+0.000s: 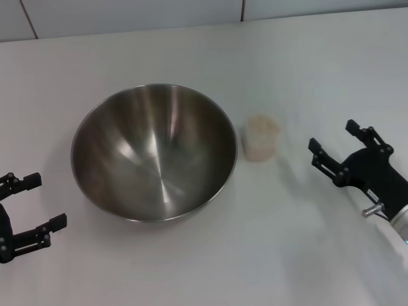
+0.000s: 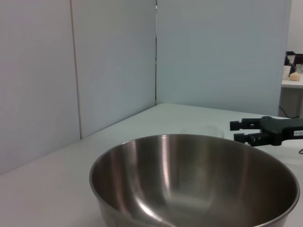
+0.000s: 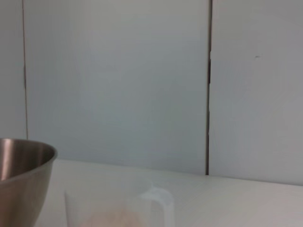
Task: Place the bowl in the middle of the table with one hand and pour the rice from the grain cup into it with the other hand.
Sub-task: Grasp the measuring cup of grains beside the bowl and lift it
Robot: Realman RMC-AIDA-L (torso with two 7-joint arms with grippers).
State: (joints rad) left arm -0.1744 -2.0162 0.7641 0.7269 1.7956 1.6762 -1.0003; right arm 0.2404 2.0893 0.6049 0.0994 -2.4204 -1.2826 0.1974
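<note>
The steel bowl (image 1: 153, 153) stands empty on the white table (image 1: 287, 255), left of centre. The clear grain cup (image 1: 261, 138) with pale rice (image 1: 260, 145) stands upright just right of the bowl. My left gripper (image 1: 30, 204) is open at the left edge, a little short of the bowl's rim. My right gripper (image 1: 331, 144) is open, to the right of the cup and apart from it. The left wrist view shows the bowl (image 2: 189, 184) close up and the right gripper (image 2: 241, 131) beyond it. The right wrist view shows the cup (image 3: 118, 210) and the bowl's side (image 3: 21, 182).
Grey-white wall panels (image 1: 127, 13) rise behind the table's far edge. Bare tabletop lies in front of the bowl and the cup and to the right behind the cup.
</note>
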